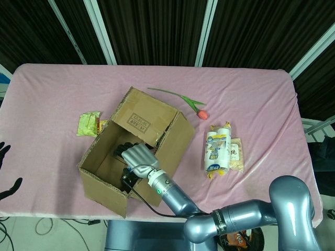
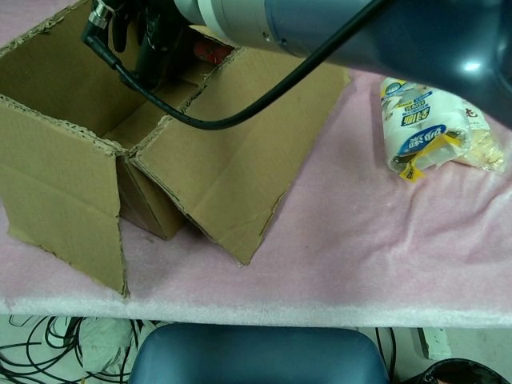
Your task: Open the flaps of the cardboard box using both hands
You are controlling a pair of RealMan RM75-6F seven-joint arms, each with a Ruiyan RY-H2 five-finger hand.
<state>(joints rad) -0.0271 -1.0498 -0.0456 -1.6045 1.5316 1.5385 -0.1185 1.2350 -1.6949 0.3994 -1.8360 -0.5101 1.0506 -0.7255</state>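
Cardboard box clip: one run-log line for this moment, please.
cardboard box: flaps open | right hand: inside box, grasp unclear | left hand: at table edge, holding nothing

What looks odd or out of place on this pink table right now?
The brown cardboard box sits askew to the table edge, flaps already splayed open with ragged torn edges. The right hand is down inside it rather than on a flap, while the left hand is off at the table's edge. A pink tulip lies loose nearby.
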